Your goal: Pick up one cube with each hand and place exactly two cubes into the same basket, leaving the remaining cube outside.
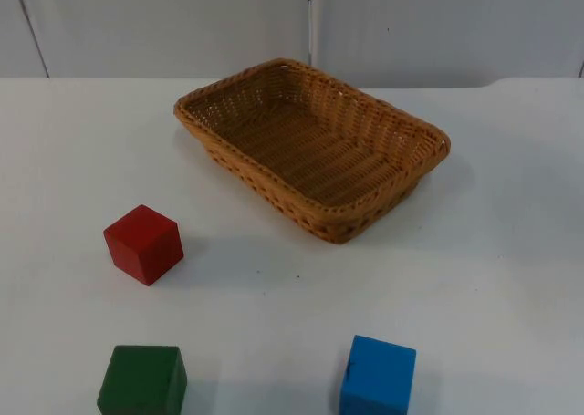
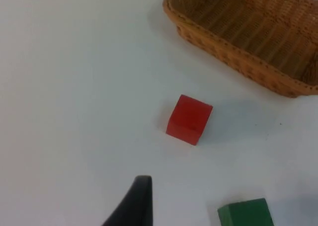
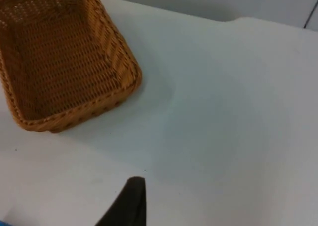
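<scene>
A brown wicker basket [image 1: 403,126] stands with nothing in it at the middle back of the table; it also appears as the basket [image 2: 238,57] and the basket [image 3: 119,62] in the two wrist views. A red cube [image 1: 143,243] sits to the basket's front left. At the front edge are a green cube [image 1: 142,381] on the left and a blue cube [image 1: 378,376] on the right. My left gripper [image 2: 133,206] hovers above the table, short of the red cube [image 2: 189,119] and beside the green cube [image 2: 246,213]. My right gripper [image 3: 128,203] hangs over bare table, to the right of the basket.
The white table [image 1: 493,278] ends at a grey partition wall [image 1: 438,23] behind the basket. Open table surface lies between the cubes and the basket and on both sides of it.
</scene>
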### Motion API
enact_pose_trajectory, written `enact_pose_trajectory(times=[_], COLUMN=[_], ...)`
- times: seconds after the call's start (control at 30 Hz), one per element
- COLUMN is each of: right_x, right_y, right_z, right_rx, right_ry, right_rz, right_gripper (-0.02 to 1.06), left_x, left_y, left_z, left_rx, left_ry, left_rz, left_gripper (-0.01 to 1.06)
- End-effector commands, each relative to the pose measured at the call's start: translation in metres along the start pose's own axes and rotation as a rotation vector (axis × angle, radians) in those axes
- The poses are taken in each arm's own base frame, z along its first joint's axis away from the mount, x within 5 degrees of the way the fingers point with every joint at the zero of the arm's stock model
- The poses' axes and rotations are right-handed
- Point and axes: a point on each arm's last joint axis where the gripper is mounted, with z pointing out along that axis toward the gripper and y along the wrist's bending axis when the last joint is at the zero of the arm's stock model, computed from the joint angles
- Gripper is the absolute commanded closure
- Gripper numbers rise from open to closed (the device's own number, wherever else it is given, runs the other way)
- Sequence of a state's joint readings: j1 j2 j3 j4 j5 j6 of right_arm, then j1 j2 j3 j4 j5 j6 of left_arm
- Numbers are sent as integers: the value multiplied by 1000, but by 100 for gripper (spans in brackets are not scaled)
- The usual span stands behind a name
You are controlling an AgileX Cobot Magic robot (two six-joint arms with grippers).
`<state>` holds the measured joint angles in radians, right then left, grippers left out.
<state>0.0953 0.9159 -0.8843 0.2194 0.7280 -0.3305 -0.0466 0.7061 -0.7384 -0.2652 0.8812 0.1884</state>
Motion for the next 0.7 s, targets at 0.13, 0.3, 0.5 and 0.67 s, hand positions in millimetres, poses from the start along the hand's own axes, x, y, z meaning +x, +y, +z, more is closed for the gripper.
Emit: enact_pose_trajectory(times=[0.13, 0.3, 0.5, 0.67], right_x=[-6, -8, -8, -8], right_y=[5, 10, 13, 13], right_z=[-2, -2, 13, 33], right_rx=[-64, -110, -182, -227], right_ry=[-58, -81, -35, 15], right_rz=[-46, -79, -94, -104], right_gripper=[-1, -1, -1, -1], left_x=[-3, -6, -24, -35], left_y=[0, -2, -2, -1], left_z=[7, 19, 28, 36], left_rx=[19, 66, 107, 122], left_ry=[30, 66, 183, 243], left_rz=[-2, 13, 29, 39], left_gripper=[0, 0, 0, 0])
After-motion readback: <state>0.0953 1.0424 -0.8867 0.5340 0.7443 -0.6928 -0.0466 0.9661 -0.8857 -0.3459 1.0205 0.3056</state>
